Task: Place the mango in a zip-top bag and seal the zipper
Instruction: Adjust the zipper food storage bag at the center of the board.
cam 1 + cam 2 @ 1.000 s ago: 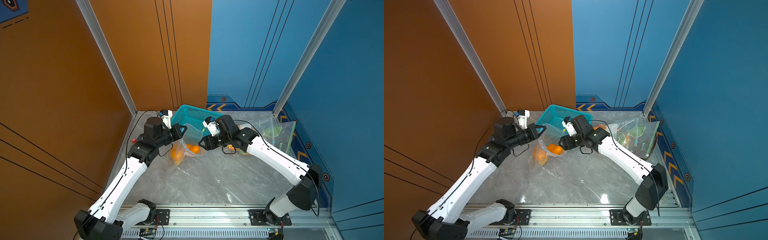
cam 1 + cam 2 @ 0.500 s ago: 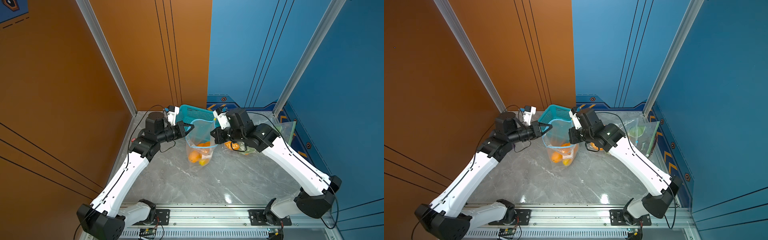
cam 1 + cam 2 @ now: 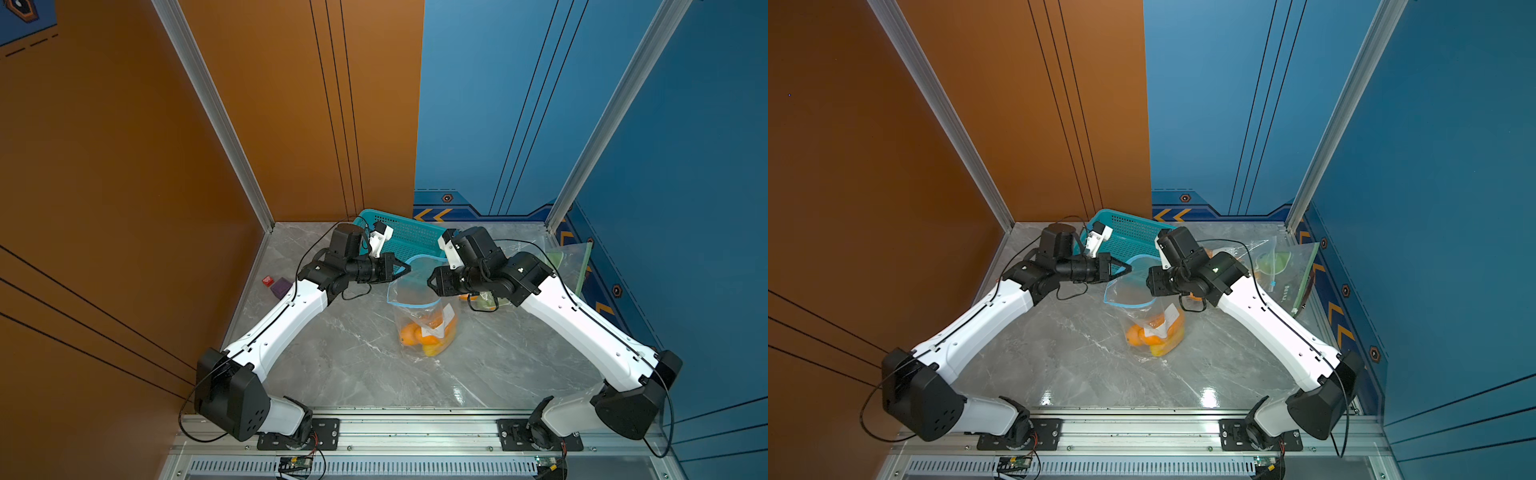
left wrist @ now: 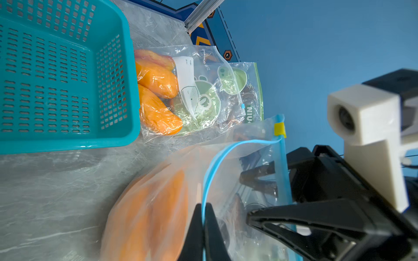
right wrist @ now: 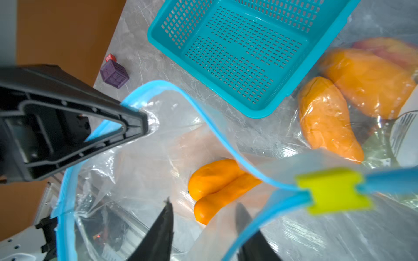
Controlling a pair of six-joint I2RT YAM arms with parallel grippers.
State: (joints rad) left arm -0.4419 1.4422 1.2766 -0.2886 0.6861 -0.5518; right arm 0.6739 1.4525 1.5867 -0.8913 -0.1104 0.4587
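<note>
Pinches the blue rim of the open zip-top bag point(image 3: 415, 305) with the left gripper point(image 4: 203, 205), closed tight. Spreads the right gripper point(image 5: 203, 201) apart near the yellow slider point(image 5: 332, 192), clamping nothing. Hangs mouth-up, mango point(image 5: 214, 180) at the bottom above the table point(image 3: 332, 353), long axis roughly along the bag. Shows the slider only in wrist views; shows the right jaws from above.

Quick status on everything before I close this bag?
zip-top bag: mouth open, held up
mangoes: inside it, at bottom
yellow slider: at zipper's end, unzipped
left gripper: shut on bag rim
right gripper: open, near slider
teal basket: empty
second bag: lying flat, mangoes inside
</note>
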